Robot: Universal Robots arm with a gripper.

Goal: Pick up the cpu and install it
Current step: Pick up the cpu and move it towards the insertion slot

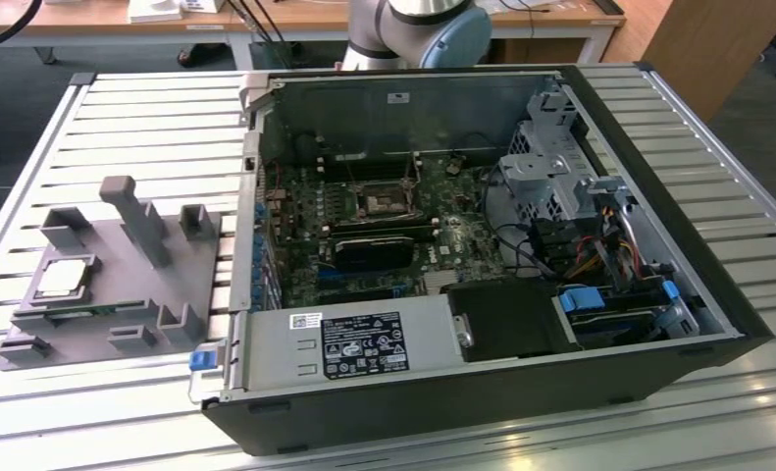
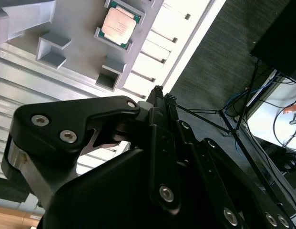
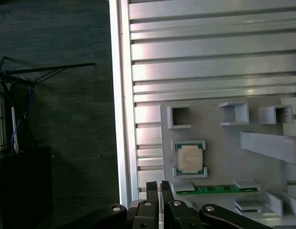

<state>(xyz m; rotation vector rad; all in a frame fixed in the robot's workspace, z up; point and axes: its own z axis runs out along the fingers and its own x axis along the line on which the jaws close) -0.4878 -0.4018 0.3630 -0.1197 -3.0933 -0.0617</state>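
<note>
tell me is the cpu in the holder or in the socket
In the holder. The cpu lies flat in a recess of the grey holder, outside the case.

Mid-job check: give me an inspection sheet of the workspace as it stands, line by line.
Surface: slatted metal table, carrying a grey holder block and an open computer case.
Job's things: cpu lies flat in a recess of the holder block; socket sits on the board inside the case.
Clutter: green board strip in the holder block beside the cpu.
Grippers: gripper shut, holding nothing, near the holder block, apart from the cpu.
Cables: coloured wires inside the case.
Surroundings: dark carpet; wooden desk behind.
</note>
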